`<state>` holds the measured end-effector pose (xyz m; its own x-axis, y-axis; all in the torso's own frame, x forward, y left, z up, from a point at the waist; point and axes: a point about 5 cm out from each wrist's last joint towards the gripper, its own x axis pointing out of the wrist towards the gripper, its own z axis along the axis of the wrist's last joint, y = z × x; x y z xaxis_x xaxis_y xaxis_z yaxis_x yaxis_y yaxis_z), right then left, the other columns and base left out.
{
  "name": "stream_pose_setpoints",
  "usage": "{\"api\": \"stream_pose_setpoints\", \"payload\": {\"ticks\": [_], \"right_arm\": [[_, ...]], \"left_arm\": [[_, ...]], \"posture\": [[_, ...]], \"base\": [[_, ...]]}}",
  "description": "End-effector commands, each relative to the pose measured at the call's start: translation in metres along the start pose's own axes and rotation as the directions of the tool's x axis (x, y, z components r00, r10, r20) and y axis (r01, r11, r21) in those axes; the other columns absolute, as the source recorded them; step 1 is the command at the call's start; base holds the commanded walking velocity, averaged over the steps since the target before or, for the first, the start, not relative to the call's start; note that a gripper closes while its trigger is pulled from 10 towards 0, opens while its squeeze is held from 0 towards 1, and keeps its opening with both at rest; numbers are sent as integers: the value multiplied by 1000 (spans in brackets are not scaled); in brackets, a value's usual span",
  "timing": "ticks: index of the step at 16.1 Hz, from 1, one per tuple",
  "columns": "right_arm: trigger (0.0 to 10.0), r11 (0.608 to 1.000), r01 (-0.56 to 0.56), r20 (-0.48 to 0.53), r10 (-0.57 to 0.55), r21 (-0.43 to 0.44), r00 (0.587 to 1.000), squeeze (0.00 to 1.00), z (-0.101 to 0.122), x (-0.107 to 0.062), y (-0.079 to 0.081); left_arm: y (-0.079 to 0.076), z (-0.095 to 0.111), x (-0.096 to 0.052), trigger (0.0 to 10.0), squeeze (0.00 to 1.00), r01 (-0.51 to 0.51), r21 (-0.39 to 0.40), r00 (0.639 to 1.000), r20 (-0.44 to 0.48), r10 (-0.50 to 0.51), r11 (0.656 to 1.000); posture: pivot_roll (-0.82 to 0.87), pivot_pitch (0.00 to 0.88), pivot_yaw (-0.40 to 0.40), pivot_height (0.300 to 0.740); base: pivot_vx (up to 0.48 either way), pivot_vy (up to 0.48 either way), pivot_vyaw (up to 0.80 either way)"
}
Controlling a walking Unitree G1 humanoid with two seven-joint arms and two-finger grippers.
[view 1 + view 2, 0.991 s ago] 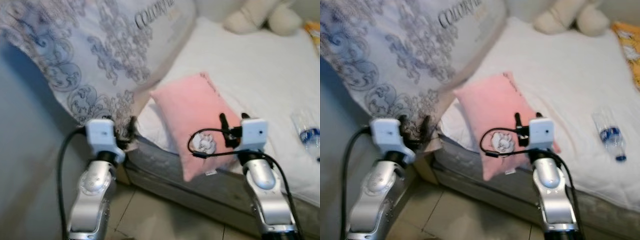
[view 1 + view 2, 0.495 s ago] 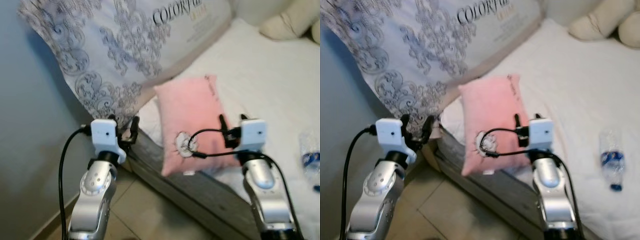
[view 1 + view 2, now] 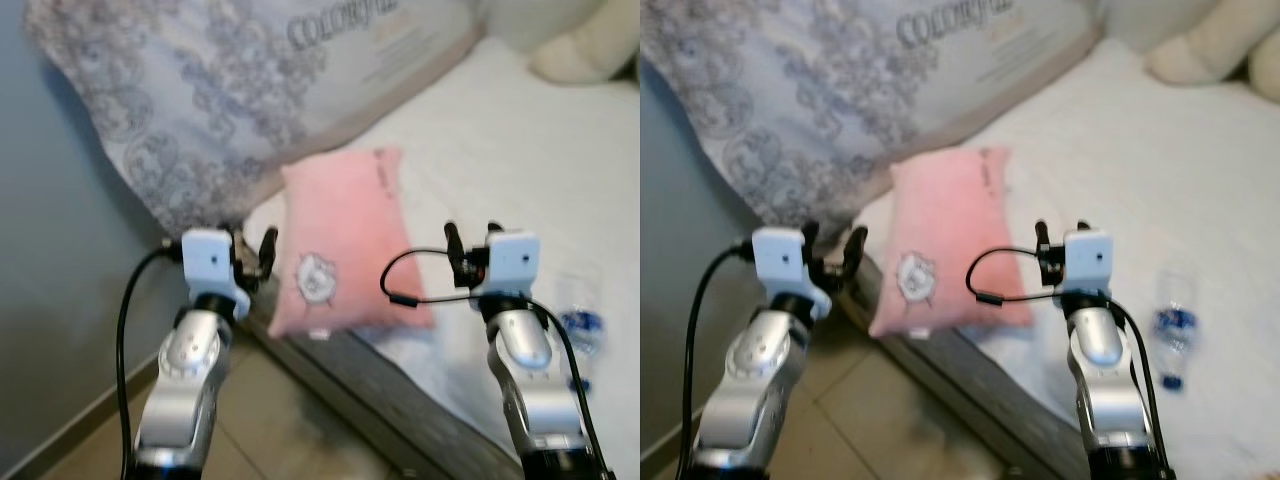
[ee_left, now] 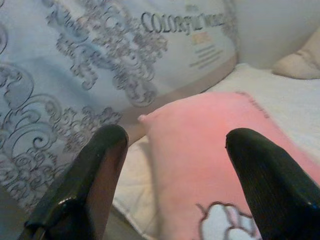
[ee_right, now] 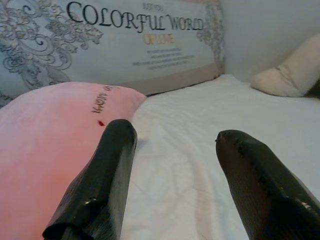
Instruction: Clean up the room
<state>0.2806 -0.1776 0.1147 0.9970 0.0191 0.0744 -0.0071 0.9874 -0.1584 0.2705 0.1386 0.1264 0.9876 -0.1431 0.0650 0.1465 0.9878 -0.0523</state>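
The left end effector (image 3: 252, 250) hangs open at the bed (image 3: 480, 180) corner beside the pink pillow (image 3: 345, 235) overhanging its edge, the right end effector (image 3: 470, 243) open above the sheet, so a careless nudge could tip the pillow floorward.

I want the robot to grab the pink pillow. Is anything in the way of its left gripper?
Nothing visible is. The left gripper is open and empty, held up at the bed's edge, and the pink pillow lies just ahead of it with open air between. The big patterned cushion leans behind, not between them.
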Motion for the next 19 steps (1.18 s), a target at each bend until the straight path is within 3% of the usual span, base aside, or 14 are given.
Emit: {"api": "stream_pose_setpoints", "payload": {"ticks": [1, 5, 9, 12, 13, 15, 18, 19], "right_arm": [[10000, 1000, -17, 22, 17, 1, 1000, 0, 5, 4, 7], [10000, 1000, -5, 33, 5, -3, 999, 0, 7, 12, 4], [10000, 999, -25, 58, 24, 23, 998, 0, 18, 26, 8], [10000, 997, -56, 42, 54, 44, 998, 0, 16, 21, 10], [10000, 996, -74, 14, 73, 53, 997, 0, 9, 9, 14], [10000, 995, -75, -1, 75, 62, 997, 0, 6, 3, 16], [10000, 995, -70, -9, 71, 71, 997, 0, 5, 4, 16], [10000, 994, -45, -25, 47, 100, 999, 0, 5, 13, 12]], "left_arm": [[7, 2, 0, 10000, 0, -12, 15, 1000, 9, 12, 1000], [7, 4, 4, 10000, 0, 4, 4, 1000, 20, -4, 1000], [2, 12, 7, 10000, 0, 2, -17, 999, 41, -1, 1000], [-4, 14, 4, 10000, 0, 24, -25, 999, 36, -23, 999], [-12, 9, -3, 10000, 0, 45, -44, 999, 8, -45, 998], [-16, 8, -3, 10000, 0, 59, -53, 998, -3, -59, 997], [-17, 6, 5, 10000, 0, 62, -48, 997, -41, -64, 997], [-8, 5, 17, 10000, 0, 27, -96, 997, -69, -34, 995]], "posture": [[-127, 0, 96, 740], [-129, 0, 94, 740], [-126, 0, 95, 740], [-118, 0, 91, 740], [-118, 0, 91, 740], [-120, 0, 91, 740], [-129, 0, 100, 740], [-128, 0, 101, 740]], "base": [[0, 0, 0], [0, 0, 0], [451, 0, 0], [480, 0, 0], [480, 0, 0], [480, 0, 0], [480, 0, 0], [0, 0, 0]]}}
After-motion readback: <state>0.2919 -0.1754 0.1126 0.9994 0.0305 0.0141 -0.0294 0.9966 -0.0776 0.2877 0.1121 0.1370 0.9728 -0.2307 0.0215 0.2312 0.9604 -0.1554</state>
